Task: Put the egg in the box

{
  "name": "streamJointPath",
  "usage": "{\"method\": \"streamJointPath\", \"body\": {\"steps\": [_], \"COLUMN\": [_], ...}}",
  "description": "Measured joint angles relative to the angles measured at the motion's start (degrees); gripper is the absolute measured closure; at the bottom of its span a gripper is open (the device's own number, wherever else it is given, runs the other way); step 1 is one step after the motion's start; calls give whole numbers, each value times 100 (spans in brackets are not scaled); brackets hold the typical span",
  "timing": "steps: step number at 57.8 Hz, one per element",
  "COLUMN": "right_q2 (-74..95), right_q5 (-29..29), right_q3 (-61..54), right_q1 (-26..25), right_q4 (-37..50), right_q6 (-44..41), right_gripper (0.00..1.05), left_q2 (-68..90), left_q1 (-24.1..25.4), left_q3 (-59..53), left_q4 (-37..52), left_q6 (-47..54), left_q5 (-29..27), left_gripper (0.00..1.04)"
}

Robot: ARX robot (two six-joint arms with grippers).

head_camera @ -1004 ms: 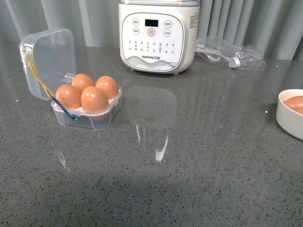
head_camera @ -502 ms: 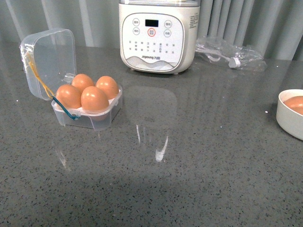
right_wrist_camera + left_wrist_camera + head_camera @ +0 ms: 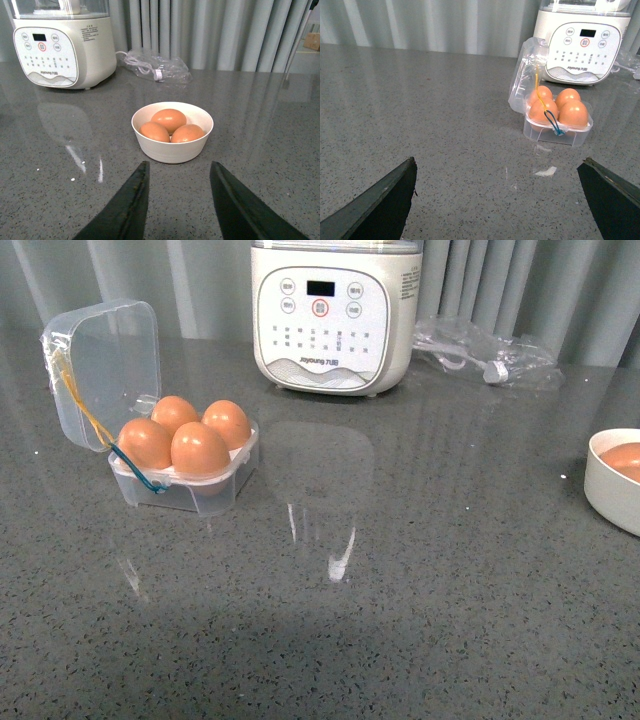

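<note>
On grey speckled counter [image 3: 450,590] before pleated curtain [image 3: 520,290]: box [image 3: 200,498] full; left tool [image 3: 497,161] wide, right tool [image 3: 180,163] parted, empty.

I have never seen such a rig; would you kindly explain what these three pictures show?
This is a two-armed robot at a grey speckled countertop. The front view comes from a camera on its body; neither arm shows there. The other two come from cameras on its wrists: the dark wedges are the fingers of the left gripper and right gripper, both open and empty. On the countertop stand a clear egg box, lid open, all four cups filled with brown eggs, a cream appliance with buttons, a plastic bag, and a white bowl holding three further eggs.
</note>
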Motion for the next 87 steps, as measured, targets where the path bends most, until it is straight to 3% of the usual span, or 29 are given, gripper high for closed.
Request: {"method": "streamJointPath", "body": {"steps": [9,19,75,80,82,84,87], "right_q2": [0,0,0,0,0,0,0], "right_q5": [0,0,0,0,0,4,-4], "right_q3": [0,0,0,0,0,0,0], "right_q1": [0,0,0,0,0,0,0], "right_q4": [0,0,0,0,0,0,0], "right_q6": [0,2,4,2,4,4,4], "right_gripper": [32,6,7,7,7,7,7], "left_q2": [0,0,0,396,774,966,1119], "left_q1": [0,0,0,-319,-426,-470,-367], "left_q3": [0,0,0,251,448,520,525], "left_q4": [0,0,0,-807,-1340,-1600,-1738], "left_q6": [0,0,0,-455,-831,-1054,-1241], "left_q5": [0,0,0,-957,-1690,-2017,-2041], "left_gripper": [7,7,7,7,7,7,7]}}
